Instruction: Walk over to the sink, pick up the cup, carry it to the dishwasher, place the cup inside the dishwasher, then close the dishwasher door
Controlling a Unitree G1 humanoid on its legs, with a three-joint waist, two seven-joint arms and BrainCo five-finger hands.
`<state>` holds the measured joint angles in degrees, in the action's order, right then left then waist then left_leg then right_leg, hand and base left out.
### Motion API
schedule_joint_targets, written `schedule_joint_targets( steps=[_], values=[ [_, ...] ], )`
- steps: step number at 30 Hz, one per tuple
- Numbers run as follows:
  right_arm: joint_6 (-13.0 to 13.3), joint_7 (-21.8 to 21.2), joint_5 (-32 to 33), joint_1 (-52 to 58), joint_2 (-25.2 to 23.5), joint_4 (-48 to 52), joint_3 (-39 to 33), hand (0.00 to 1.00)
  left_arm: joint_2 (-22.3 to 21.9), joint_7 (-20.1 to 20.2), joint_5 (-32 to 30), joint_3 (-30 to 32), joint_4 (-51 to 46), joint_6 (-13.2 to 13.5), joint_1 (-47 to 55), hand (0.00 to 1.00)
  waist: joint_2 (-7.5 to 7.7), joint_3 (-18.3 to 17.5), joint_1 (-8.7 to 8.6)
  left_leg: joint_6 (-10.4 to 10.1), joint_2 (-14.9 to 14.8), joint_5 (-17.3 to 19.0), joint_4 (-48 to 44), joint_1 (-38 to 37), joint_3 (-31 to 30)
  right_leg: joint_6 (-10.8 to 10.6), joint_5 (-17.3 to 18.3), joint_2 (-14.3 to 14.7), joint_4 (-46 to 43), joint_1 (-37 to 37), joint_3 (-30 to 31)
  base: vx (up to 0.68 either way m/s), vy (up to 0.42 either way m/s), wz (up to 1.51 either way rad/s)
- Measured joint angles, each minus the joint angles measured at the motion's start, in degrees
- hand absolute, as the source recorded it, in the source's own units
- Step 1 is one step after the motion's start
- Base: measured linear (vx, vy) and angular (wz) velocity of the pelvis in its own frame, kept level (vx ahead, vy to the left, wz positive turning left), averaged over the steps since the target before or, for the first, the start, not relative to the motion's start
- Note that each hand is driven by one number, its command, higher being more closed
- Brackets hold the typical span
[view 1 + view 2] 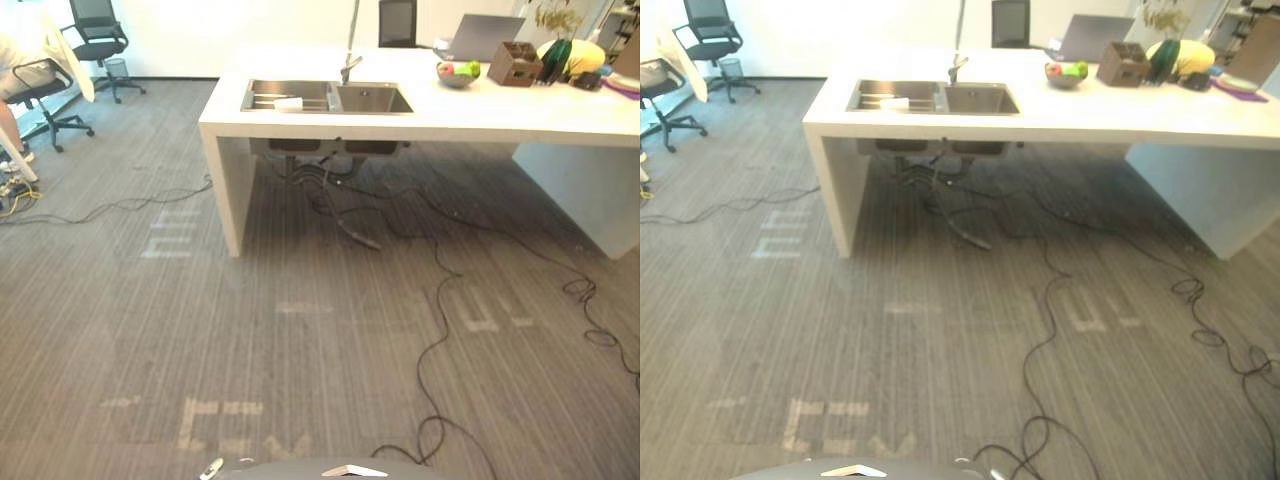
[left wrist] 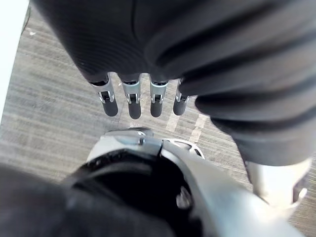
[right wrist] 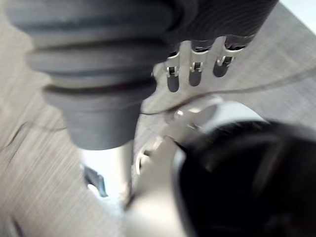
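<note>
A steel double sink (image 1: 370,100) is set into a white counter (image 1: 500,125) some way ahead across the carpet. A small white cup (image 1: 288,102) sits in the sink's left basin, with the tap (image 1: 349,66) rising behind the divider. My left hand (image 2: 132,101) hangs at my side over the carpet, its fingers straight and holding nothing. My right hand (image 3: 195,74) hangs the same way on the other side, fingers straight and empty. Both hands are far from the cup.
Black cables (image 1: 435,330) snake over the carpet between me and the counter and under the sink. Office chairs (image 1: 98,40) and a seated person (image 1: 12,70) are at the far left. A fruit bowl (image 1: 457,73), a wooden box (image 1: 514,64) and a laptop (image 1: 482,36) stand on the counter's right part.
</note>
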<state>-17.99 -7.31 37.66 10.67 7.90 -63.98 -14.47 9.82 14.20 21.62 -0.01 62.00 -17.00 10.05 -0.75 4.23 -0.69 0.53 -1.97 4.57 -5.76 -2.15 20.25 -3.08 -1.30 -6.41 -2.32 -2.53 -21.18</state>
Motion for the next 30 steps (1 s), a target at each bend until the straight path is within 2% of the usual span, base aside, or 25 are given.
schedule_joint_targets(
  steps=[2, 3, 5, 10, 15, 17, 18, 23, 26, 28, 30],
  values=[
    [-1.15, 0.02, 0.66, 0.18, -0.25, -0.04, -2.5, 0.0, -0.39, 2.85, 3.06, 0.02, 0.09, -0.44, -0.36, 0.0, -0.59, 1.05, -0.26, -0.55, 0.39, -1.14, 3.01, -1.99, 0.65, -0.03, -1.56, 0.56, 3.24, -1.89, -0.36, 0.02, -0.013, -0.14],
    [-1.14, 0.04, 0.47, 0.31, -0.4, -0.04, -2.98, 0.0, -0.44, 2.89, 3.31, 0.01, 0.49, -0.44, -0.34, 0.0, -0.25, 1.36, -0.33, -0.69, 0.4, -1.26, 3.46, -2.36, 0.88, 0.06, -1.8, 0.72, 4.08, -2.37, -0.84, 0.04, -0.016, -0.15],
    [-0.21, 0.03, -4.4, 0.23, -0.52, -0.03, -4.31, 0.0, -0.42, 3.14, 4.72, -0.02, 1.74, -0.75, -0.28, 0.0, -0.42, 1.53, -0.38, -1.17, 0.36, -2.08, 5.68, -4.63, 1.86, -0.36, -3.33, 1.24, 6.31, -4.53, -1.92, 0.08, -0.019, -0.14],
    [2.4, 0.24, -7.77, -1.28, -0.76, 0.05, -4.27, 0.0, -0.08, 3.88, 4.76, -0.12, 1.74, -1.49, -0.33, 0.0, -0.06, 1.76, -0.31, -1.8, 0.28, -3.17, 8.37, -7.33, 2.34, -0.78, -3.02, 1.88, 6.98, -5.9, -2.41, 0.09, 0.007, 0.0],
    [2.62, 1.69, -8.66, -2.38, -1.32, 0.17, -4.2, 0.0, 0.16, 3.68, 5.27, -0.19, 1.71, -1.31, -0.27, 0.0, 0.65, 2.62, -0.27, -2.29, 0.53, -3.14, 9.09, -8.3, 2.78, -1.2, -2.73, 1.77, 7.3, -6.32, -2.43, 0.04, 0.028, -0.03],
    [2.46, 2.93, -8.71, -2.81, -1.7, 0.12, -4.14, 0.0, 0.3, 3.34, 5.36, -0.22, 1.67, -0.48, -0.27, 0.0, 0.94, 3.59, -0.22, -2.67, 0.55, -2.89, 8.91, -8.94, 3.31, -1.2, -2.73, 1.74, 7.3, -6.77, -1.98, 0.0, 0.02, -0.11],
    [2.46, 3.18, -8.66, -3.01, -1.95, 0.14, -4.14, 0.0, 0.6, 2.93, 7.11, -0.41, 1.65, -0.44, -0.25, 0.0, 1.59, 4.07, -0.29, -2.69, 0.54, -2.88, 8.89, -9.01, 3.31, -1.2, -2.73, 1.75, 7.3, -6.86, -1.94, -0.02, 0.011, -0.07],
    [2.49, 4.24, -8.58, -3.08, -2.58, 0.29, -5.01, 0.0, 0.93, 1.29, 14.37, -0.56, 1.65, -0.57, 0.02, 0.0, 1.56, 5.15, -0.53, -2.39, 0.76, -3.28, 9.1, -8.84, 1.65, -1.35, -2.51, 1.54, 7.18, -7.61, -3.54, -0.03, 0.009, 0.12],
    [1.68, 4.27, -8.51, -3.08, -2.75, 0.28, -6.35, 0.0, 0.93, -1.11, 14.72, -0.46, 1.52, -1.8, 0.17, 0.0, 1.85, 5.41, -0.6, -2.23, 1.0, -4.12, 10.19, -8.53, 0.25, -1.42, -2.17, 1.46, 7.25, -7.59, -5.13, -0.03, 0.011, 0.34],
    [1.23, 4.65, -8.27, -3.09, -2.76, 0.25, -6.96, 0.0, 0.92, -5.31, 13.96, -0.08, 1.56, -2.64, 0.14, 0.0, 1.74, 5.42, -0.54, -2.27, 0.88, -4.11, 10.26, -8.05, 0.3, -1.36, -2.14, 1.61, 7.29, -7.16, -4.87, -0.01, 0.0, 0.01],
    [0.42, 5.0, -8.3, -3.09, -2.86, 0.09, -8.13, 0.0, 0.85, -7.21, 11.77, 0.12, 1.6, -2.61, 0.04, 0.0, 1.72, 5.42, -0.94, -2.27, 0.77, -4.11, 10.49, -8.02, 0.55, -1.29, -2.1, 1.76, 7.28, -7.11, -4.68, 0.0, -0.007, -0.07]
  ],
)
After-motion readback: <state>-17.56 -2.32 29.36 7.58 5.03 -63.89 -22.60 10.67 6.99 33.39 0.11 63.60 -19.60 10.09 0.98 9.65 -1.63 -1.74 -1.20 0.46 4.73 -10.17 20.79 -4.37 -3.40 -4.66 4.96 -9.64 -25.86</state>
